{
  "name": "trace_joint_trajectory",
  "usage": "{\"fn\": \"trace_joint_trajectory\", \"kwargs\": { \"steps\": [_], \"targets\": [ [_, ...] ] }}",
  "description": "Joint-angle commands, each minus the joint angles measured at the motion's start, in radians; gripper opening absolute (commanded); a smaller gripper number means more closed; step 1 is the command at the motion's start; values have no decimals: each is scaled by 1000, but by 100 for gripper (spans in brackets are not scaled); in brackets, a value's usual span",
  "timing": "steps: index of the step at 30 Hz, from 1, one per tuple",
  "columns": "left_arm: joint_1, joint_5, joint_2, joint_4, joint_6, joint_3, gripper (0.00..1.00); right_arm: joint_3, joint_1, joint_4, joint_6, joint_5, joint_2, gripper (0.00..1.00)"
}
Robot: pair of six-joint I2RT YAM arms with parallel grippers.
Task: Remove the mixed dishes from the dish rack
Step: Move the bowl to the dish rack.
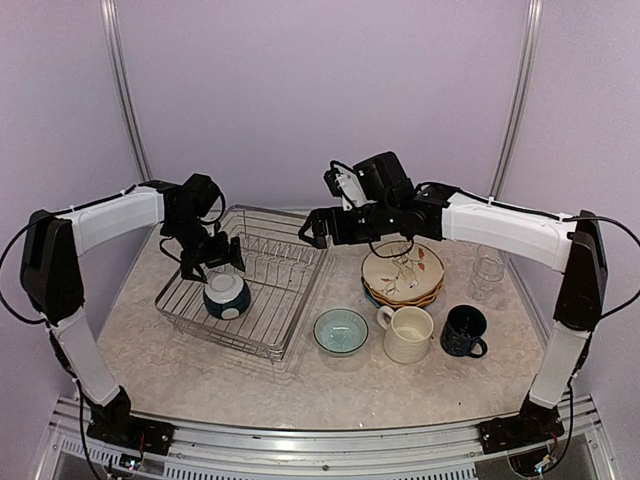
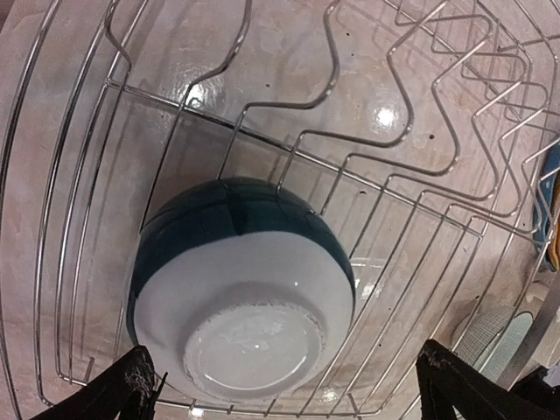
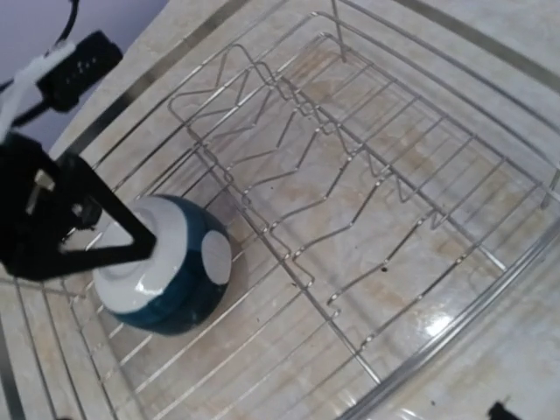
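While the dark bowl (image 1: 227, 297) sits inverted in the dish rack (image 1: 278, 292), left gripper (image 1: 212, 266) hangs over it, spread. Right gripper (image 1: 318, 230) is spread too

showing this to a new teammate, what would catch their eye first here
A lone upturned bowl, dark teal with a white base, sits in the near left corner of the dish rack, with the left tool open over it. To the rack's right stand a floral plate stack, teal bowl, cream mug, navy mug and clear glass.
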Motion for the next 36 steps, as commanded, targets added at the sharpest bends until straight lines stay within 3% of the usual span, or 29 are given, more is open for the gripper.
{"fn": "trace_joint_trajectory", "kwargs": {
  "steps": [1,5,11,17,27,33,36],
  "targets": [
    [2,-130,24,96,-80,-49,99,22,-1,15,128,52,60,100],
    [-1,-131,42,132,-98,-66,99,-8,-10,16,180,101,88,100],
    [-45,-257,66,162,-120,-90,99,-23,-22,74,220,53,164,98],
    [-40,-221,31,259,-175,-203,99,-41,-39,175,280,-30,197,86],
    [-35,93,0,404,-203,-266,99,-22,-36,224,311,-155,260,61],
    [-42,319,-6,475,-222,-269,99,-38,-34,244,301,-154,225,62],
    [-46,399,-13,493,-212,-283,98,-35,-36,200,238,-99,194,69]
  ]
}}
